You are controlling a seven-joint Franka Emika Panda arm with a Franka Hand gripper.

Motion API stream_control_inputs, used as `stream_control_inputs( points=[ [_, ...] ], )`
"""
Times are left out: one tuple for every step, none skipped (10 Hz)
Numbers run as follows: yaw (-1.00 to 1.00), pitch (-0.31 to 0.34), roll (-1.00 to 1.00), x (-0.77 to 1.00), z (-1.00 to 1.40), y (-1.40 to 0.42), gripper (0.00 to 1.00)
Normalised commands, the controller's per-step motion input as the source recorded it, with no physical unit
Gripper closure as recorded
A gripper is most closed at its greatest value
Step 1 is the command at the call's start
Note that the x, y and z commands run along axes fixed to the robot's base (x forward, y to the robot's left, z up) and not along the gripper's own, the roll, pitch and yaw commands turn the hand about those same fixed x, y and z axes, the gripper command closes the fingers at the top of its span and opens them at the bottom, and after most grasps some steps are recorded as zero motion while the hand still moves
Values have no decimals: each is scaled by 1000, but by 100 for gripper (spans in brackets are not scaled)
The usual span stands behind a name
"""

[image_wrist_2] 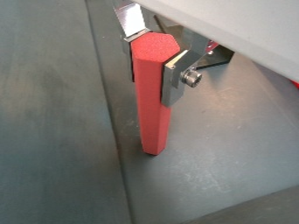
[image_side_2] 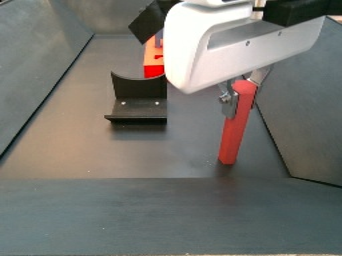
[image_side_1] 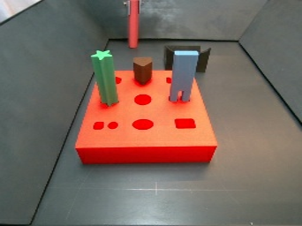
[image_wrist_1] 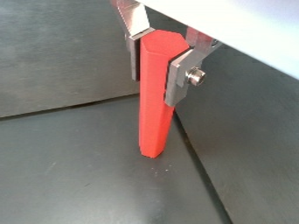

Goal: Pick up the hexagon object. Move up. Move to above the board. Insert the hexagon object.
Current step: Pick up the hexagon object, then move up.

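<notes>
Jaws [image_wrist_1: 163,54] clamped on upright hexagon object [image_wrist_1: 156,105], bottom touching floor, no writing

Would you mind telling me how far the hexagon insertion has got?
Done: the gripper jaws are closed on the hexagon object, near its top. In hand: the pick-up; its foot looks at or just off the floor in a wrist view. Left: moving up, crossing to the board, inserting.

both wrist views look steeply down from close beside the gripper [image_wrist_1: 163,54] onto the hexagon object [image_wrist_1: 156,96] and grey floor. a side view looks from high in front of the board [image_side_1: 147,148]; another looks down from near behind the gripper [image_side_2: 238,95], sharing the fixture [image_side_2: 135,100].
</notes>
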Motion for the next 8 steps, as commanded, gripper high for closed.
stream_control_inputs(
  points=[
    [0, 0, 0, 0, 0, 0, 100],
    [0, 0, 0, 0, 0, 0, 100],
    [0, 0, 0, 0, 0, 0, 100],
    [0, 0, 0, 0, 833, 0, 100],
    [13, -33, 6, 53, 890, 1, 100],
    [13, 20, 13, 6, 749, -1, 100],
    [13, 46, 31, 0, 608, 3, 100],
    [13, 69, 49, 1, 459, 3, 100]
  ],
)
